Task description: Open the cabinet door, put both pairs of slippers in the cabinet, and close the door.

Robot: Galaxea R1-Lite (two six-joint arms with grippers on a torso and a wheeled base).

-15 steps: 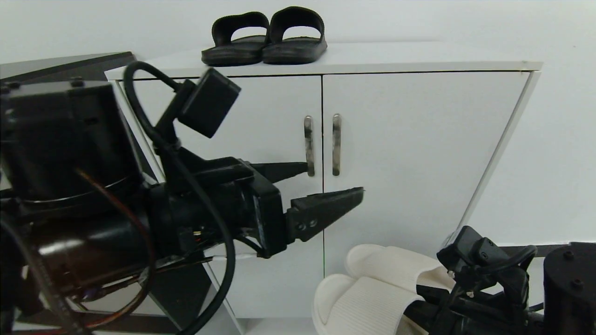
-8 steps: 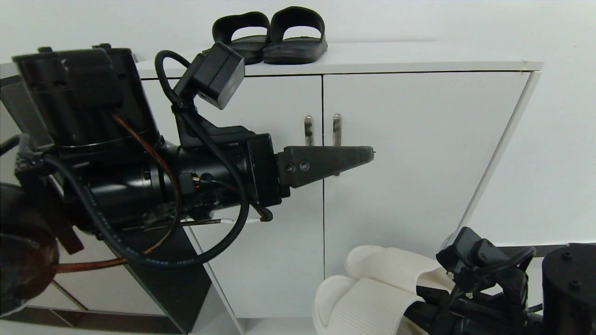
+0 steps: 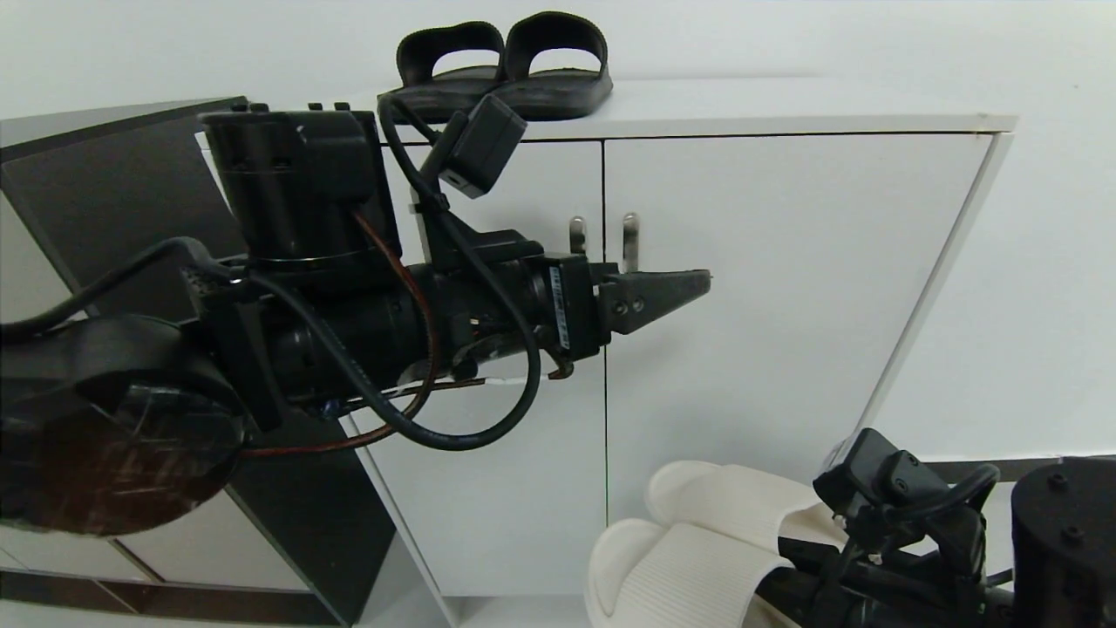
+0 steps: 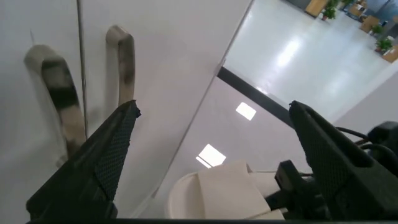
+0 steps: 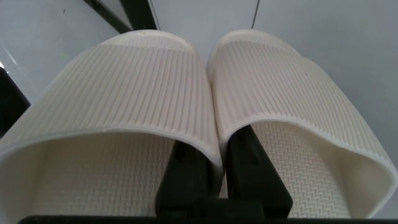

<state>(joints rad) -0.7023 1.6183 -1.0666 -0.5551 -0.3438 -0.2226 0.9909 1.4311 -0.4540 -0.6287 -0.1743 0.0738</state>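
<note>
Little of the task is done. Both doors of the white cabinet [image 3: 767, 288] are shut, meeting flush at the centre seam, so opening, loading and closing all remain. The left gripper [image 4: 212, 111] hangs in front of the seam with its jaws spread wide and nothing between them. The right door handle [image 4: 121, 62] sits just beside one fingertip and the left door handle [image 4: 53, 93] lies outside that same finger, neither inside the gap, so no handle looks grasped yet. The black slippers [image 3: 506, 70] rest side by side on the cabinet top, above those jaws and well apart from them. The right gripper [image 5: 219, 162] has one finger inside each of the white slippers [image 5: 149, 93], pinching their adjoining straps together. That pair looks ready to go in once a door swings open.
</note>
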